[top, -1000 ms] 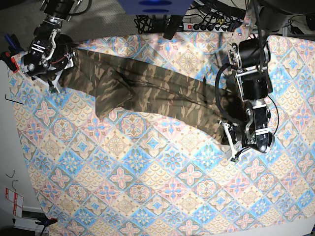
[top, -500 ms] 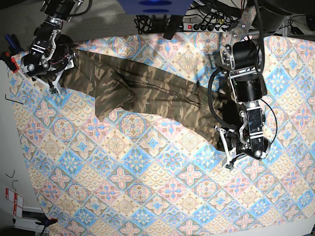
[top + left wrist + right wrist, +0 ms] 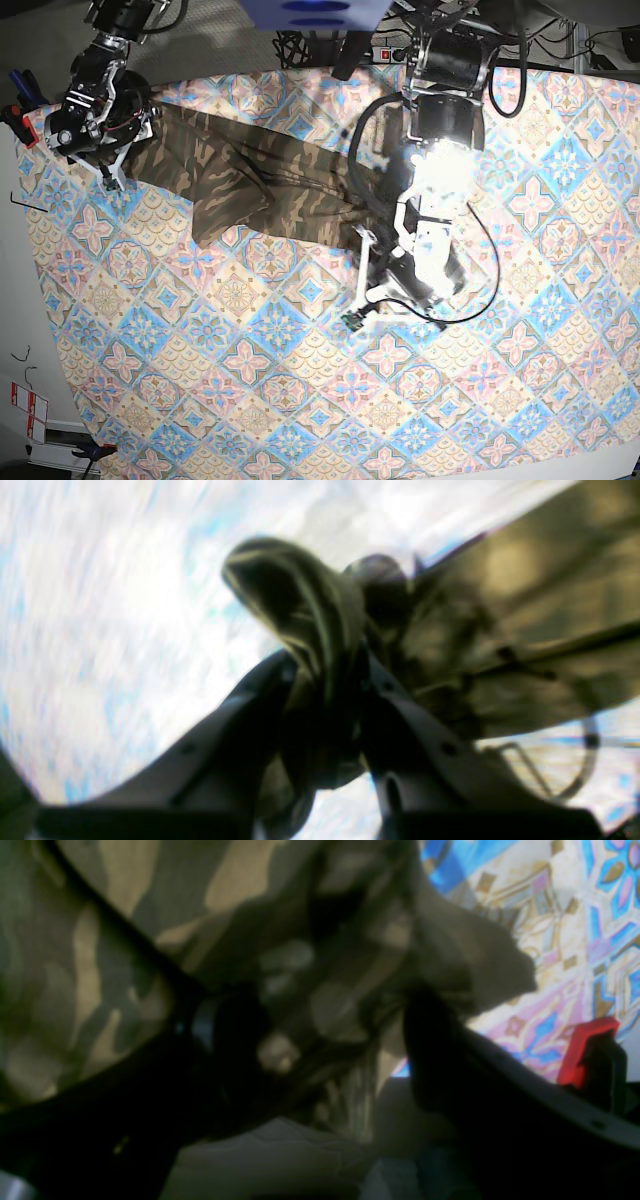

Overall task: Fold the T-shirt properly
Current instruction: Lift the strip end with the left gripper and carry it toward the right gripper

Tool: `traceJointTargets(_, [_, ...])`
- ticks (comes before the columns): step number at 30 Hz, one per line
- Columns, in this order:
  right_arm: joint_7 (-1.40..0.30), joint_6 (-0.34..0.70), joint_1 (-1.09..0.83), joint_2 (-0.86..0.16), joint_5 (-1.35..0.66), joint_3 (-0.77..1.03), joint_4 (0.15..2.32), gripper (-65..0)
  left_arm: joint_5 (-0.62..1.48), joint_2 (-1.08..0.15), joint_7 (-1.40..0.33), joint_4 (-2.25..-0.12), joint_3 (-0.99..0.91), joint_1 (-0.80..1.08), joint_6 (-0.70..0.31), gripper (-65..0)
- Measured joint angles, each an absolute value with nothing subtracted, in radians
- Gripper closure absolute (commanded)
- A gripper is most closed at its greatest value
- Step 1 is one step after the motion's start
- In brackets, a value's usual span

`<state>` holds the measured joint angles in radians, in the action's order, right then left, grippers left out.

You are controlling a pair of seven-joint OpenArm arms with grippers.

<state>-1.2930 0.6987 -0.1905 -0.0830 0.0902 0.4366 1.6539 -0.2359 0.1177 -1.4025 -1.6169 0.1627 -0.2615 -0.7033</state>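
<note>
Tile-patterned tablecloth (image 3: 300, 400), blue, pink and cream, spread over the whole work surface, a few soft wrinkles. Camouflage T-shirt (image 3: 250, 180) bunched in a long diagonal band across the upper left of the cloth, from the top left corner toward the middle.

Left gripper (image 3: 375, 285) near mid-table, clenched on a gathered fold of the T-shirt (image 3: 310, 615); fabric pinched between both dark fingers (image 3: 240, 720) in the left wrist view, picture blurred. Right gripper (image 3: 105, 165) at the far left corner, jaws spread wide with bunched T-shirt (image 3: 300, 975) between them; fingers (image 3: 450, 1055) against the fabric, grasping that end.

Beyond the far edge: grey floor (image 3: 210, 40), power strip (image 3: 430, 50) with black cables, blue object (image 3: 315, 12) at top centre. Red clamp (image 3: 582, 1045) at the left table edge. White floor at lower left, small red-and-white tag (image 3: 28, 408).
</note>
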Motion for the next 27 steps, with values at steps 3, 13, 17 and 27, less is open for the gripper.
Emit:
traceJointTargets(3, [-1.294,0.699,-0.192,-0.083,0.090,0.437,1.654,-46.8,-0.236,0.150,-1.406,-1.621,0.242,-0.238,-0.702,-2.4])
traceJointTargets(13, [-1.294,0.699,-0.191,-0.082,0.090,0.437,1.654,-46.8,-0.233,0.147,-1.407,-1.623,0.540,-0.176,-0.703,-2.4])
traceJointTargets(17, [-1.294,0.699,-0.191,-0.081,0.090,0.437,1.654,-46.8,-0.231,0.147,-1.406,-1.623,0.611,-0.166,-0.703,-2.4])
traceJointTargets(27, [-1.294,0.699,-0.192,-0.050,0.089,0.435,1.652,-46.8,-0.231,0.136,-1.271,-1.503,0.737,-0.181,-0.701,-3.9])
